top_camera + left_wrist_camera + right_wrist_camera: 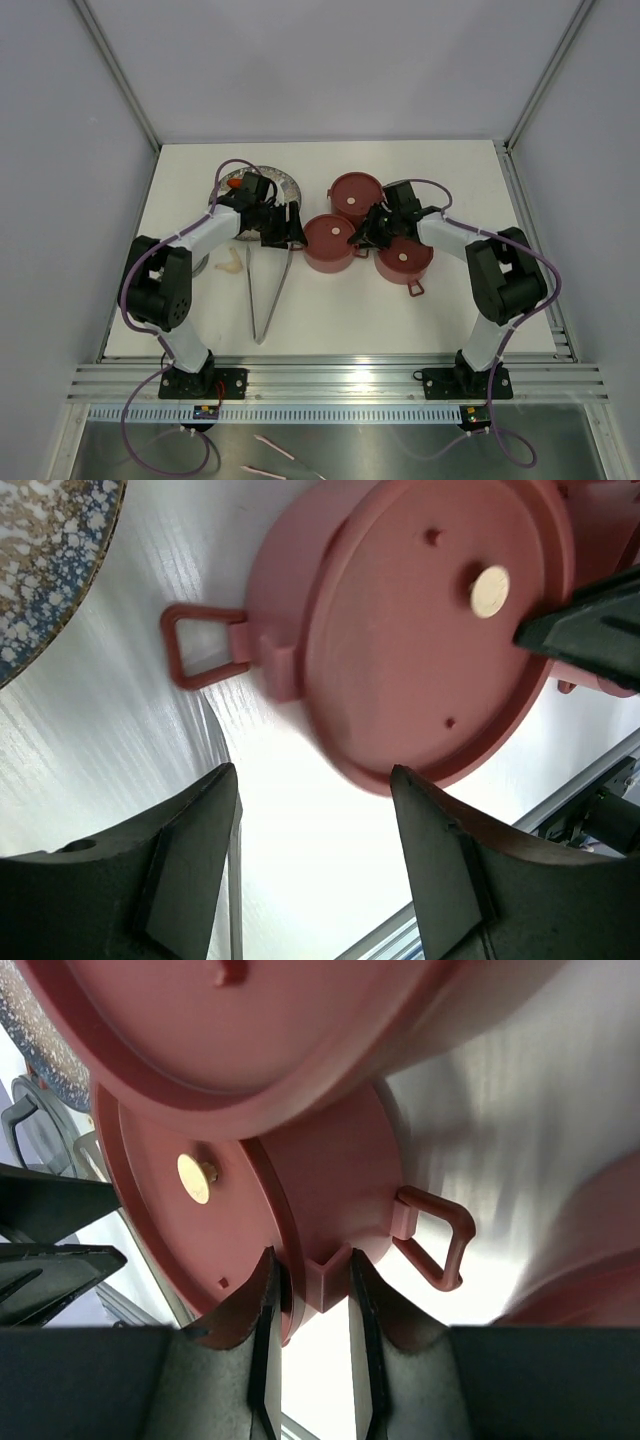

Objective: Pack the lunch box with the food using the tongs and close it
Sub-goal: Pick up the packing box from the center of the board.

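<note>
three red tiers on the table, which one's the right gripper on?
The front-left tier, next to the tongs: the right gripper has its jaws around that tier's side lug. The back tier and the front-right tier are outside them.

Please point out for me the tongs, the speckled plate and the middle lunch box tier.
tongs point(258, 335), top external view, the joined end of the V.
speckled plate point(40, 570), left wrist view, its bare surface.
middle lunch box tier point(322, 250), top external view, its red lid.
</note>
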You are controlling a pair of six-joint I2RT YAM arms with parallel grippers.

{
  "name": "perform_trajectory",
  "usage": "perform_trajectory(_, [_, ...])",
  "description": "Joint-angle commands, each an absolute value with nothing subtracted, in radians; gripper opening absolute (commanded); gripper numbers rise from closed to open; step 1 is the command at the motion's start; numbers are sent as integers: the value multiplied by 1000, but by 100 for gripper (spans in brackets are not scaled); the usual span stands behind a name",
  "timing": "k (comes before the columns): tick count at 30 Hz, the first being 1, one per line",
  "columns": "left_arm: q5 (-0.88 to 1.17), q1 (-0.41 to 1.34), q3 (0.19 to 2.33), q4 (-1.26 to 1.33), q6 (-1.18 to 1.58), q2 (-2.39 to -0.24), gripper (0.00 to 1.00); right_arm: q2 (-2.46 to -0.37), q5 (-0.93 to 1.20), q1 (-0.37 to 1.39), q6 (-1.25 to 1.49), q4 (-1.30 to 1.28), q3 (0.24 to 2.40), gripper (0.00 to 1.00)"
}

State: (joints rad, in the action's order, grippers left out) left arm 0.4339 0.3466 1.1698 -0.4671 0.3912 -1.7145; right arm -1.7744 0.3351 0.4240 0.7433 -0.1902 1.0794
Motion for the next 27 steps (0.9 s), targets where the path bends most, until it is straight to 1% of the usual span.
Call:
perform_trajectory(1, [449,350,1163,-459,371,-1678,67,-1810,380,370,617,-288,1117,0])
perform_trajectory(6, [529,348,1158,-397,399,-1715,62,-1864,451,360,560,-333,1152,0])
perform_trajectory(11, [555,350,1167,-330,425,-1764,58,-1901,502,360,537,-336,1173,0])
perform_trajectory(22, [515,348,1157,-256,465,-1801,52,-1931,522,357,506,-348,1189,0])
perform_trajectory(26, [509,348,1160,-244,482,-1812,45,-1936,525,357,502,-351,1190,0])
perform_trajectory(27, [508,347,1160,-241,483,-1813,39,-1936,525,357,500,-353,1192,0])
